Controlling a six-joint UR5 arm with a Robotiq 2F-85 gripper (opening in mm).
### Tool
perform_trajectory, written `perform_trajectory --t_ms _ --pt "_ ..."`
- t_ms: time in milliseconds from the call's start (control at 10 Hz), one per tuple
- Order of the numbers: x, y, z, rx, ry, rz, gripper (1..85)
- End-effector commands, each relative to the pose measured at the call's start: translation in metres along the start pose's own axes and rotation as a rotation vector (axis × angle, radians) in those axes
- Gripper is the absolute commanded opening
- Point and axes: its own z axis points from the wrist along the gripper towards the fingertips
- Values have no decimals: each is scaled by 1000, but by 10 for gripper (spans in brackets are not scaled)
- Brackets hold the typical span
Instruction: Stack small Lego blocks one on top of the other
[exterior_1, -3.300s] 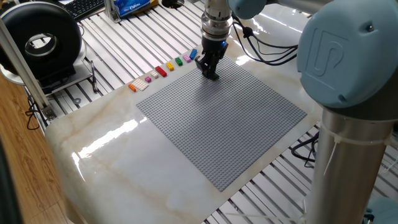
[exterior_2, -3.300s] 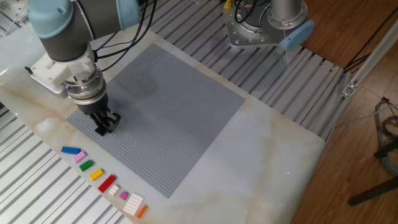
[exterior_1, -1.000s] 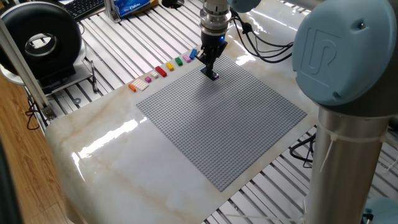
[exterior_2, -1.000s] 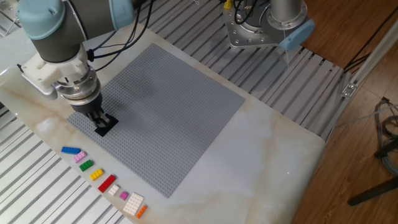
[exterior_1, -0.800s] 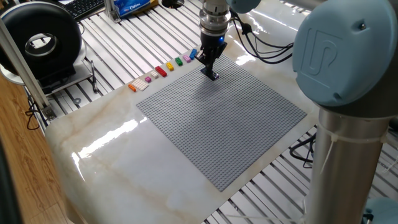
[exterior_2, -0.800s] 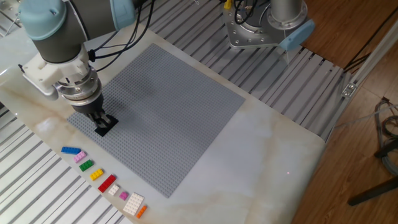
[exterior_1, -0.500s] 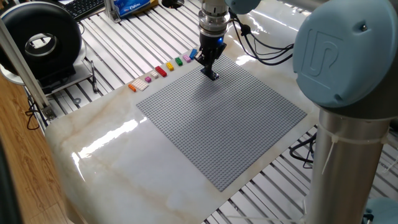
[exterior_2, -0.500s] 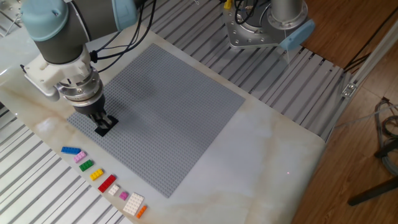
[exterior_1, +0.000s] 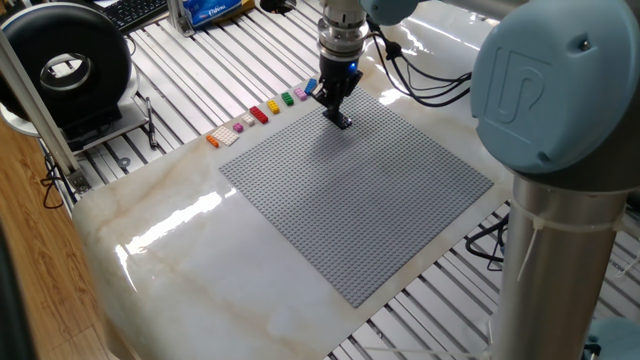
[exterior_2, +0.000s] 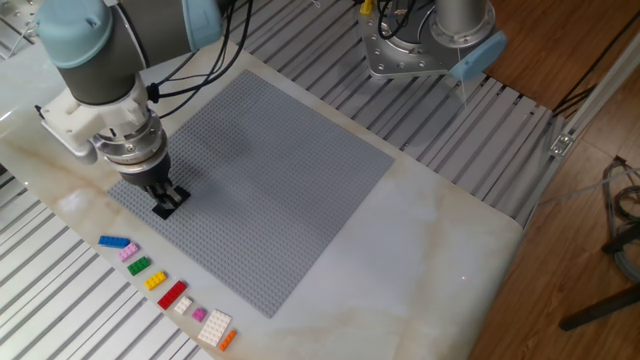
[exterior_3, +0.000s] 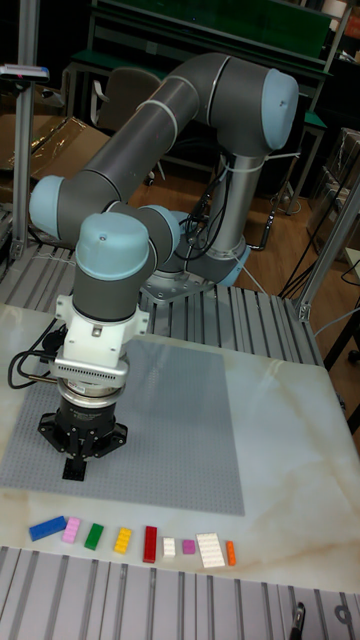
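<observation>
A black block (exterior_1: 341, 121) (exterior_2: 168, 203) (exterior_3: 73, 468) sits on the grey baseplate (exterior_1: 380, 200) near the edge that faces the row of bricks. My gripper (exterior_1: 335, 103) (exterior_2: 160, 188) is down at it, fingers closed on it. Beside the plate lies a row of small Lego blocks: blue (exterior_2: 114, 242), pink (exterior_2: 128, 254), green (exterior_2: 138, 266), yellow (exterior_2: 155, 281), red (exterior_2: 172, 294) and orange (exterior_2: 228, 340). In the tall fixed view the fingertips show below the gripper body.
Two white bricks (exterior_2: 214, 325) and another pink one (exterior_2: 199, 315) lie in the same row. A black round device (exterior_1: 65, 65) and a keyboard (exterior_1: 135, 10) stand beyond the slatted table. The arm's base (exterior_2: 420, 40) is bolted behind the plate.
The gripper has barely moved while the black block stays put on the plate. Its fingers look narrower than 3.3 s ago.
</observation>
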Motion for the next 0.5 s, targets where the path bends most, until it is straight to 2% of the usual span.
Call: perform_trajectory --t_ms 0,400 --pt "-3 1 2 -12 -12 7 10" --pt "0 -1 0 -16 -15 -2 10"
